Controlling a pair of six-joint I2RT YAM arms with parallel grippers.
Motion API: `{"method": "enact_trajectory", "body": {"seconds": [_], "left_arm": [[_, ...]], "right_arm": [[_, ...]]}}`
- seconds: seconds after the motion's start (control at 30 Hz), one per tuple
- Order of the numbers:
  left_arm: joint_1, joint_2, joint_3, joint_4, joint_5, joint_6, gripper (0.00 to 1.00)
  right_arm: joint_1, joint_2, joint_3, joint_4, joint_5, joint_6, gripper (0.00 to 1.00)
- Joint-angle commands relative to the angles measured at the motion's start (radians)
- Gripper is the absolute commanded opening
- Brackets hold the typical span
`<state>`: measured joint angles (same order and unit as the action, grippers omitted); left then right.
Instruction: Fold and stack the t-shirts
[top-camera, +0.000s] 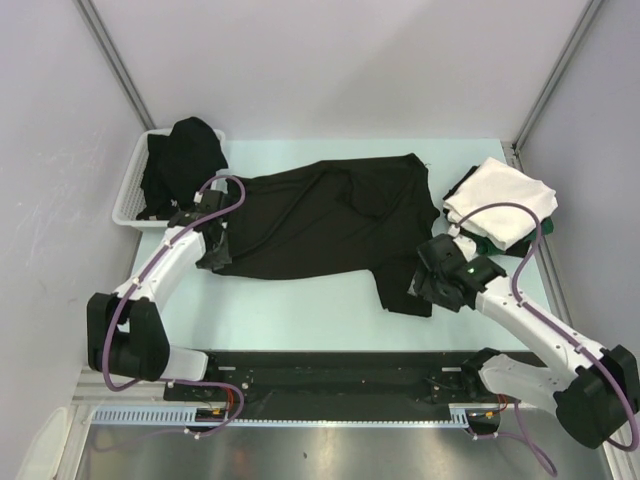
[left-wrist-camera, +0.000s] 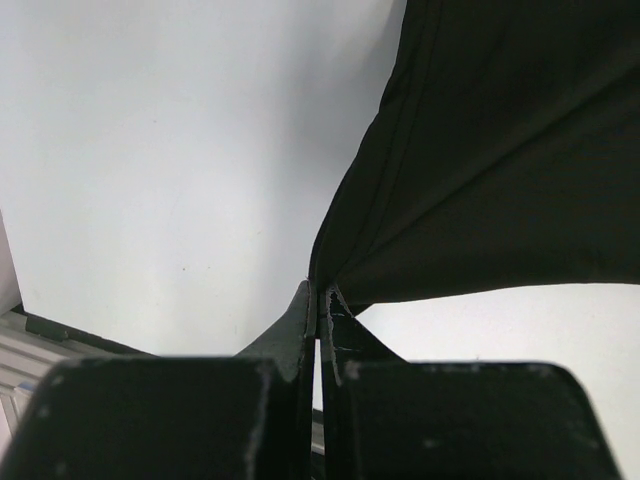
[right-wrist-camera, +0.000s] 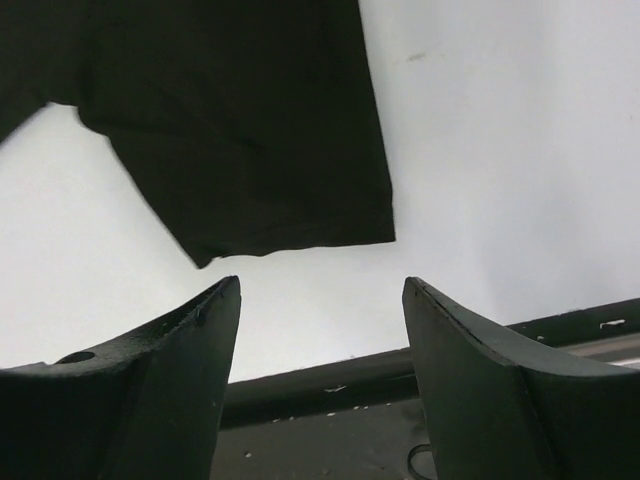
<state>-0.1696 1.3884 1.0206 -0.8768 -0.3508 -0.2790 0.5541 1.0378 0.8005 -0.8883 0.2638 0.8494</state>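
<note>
Left hand (left-wrist-camera: 320, 296) pinching one black t-shirt (top-camera: 320, 220); right hand (right-wrist-camera: 321, 283) released; one white t-shirt (top-camera: 505, 195) aside.

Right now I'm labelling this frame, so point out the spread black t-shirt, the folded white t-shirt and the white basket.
spread black t-shirt (top-camera: 320, 215): top external view, middle of its body.
folded white t-shirt (top-camera: 505, 195): top external view, centre of its upper face.
white basket (top-camera: 128, 190): top external view, its left wall.

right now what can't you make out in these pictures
- Top view: how many shirts are in the basket; the black heap fills it.
- Top view: what lies under the white shirt; only a dark green edge shows.
- Left wrist view: most of the spread black shirt, cut off by top and right edges.
</note>
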Motion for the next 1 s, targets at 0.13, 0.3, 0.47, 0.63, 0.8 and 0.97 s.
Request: {"method": "enact_trajectory", "body": {"seconds": [0.13,0.3,0.47,0.63,0.8,0.97], "left_arm": [[0.007,-0.058,0.019,0.013,0.026,0.018,0.00],[0.007,-0.065,0.026,0.002,0.018,0.018,0.00],[0.007,-0.066,0.027,-0.007,0.006,0.017,0.00],[0.007,-0.071,0.030,-0.014,-0.016,0.014,0.00],[0.007,-0.074,0.027,-0.013,-0.011,0.014,0.00],[0.007,-0.071,0.029,-0.014,-0.002,0.018,0.00]], "right_arm": [[0.069,0.019,-0.112,0.123,0.130,0.108,0.70],[0.082,0.010,-0.147,0.130,0.149,0.096,0.69],[0.090,-0.027,-0.185,0.115,0.164,0.115,0.68],[0.116,-0.073,-0.224,0.085,0.189,0.160,0.67],[0.152,-0.107,-0.273,0.084,0.215,0.203,0.65],[0.162,-0.130,-0.311,0.138,0.224,0.205,0.63]]}}
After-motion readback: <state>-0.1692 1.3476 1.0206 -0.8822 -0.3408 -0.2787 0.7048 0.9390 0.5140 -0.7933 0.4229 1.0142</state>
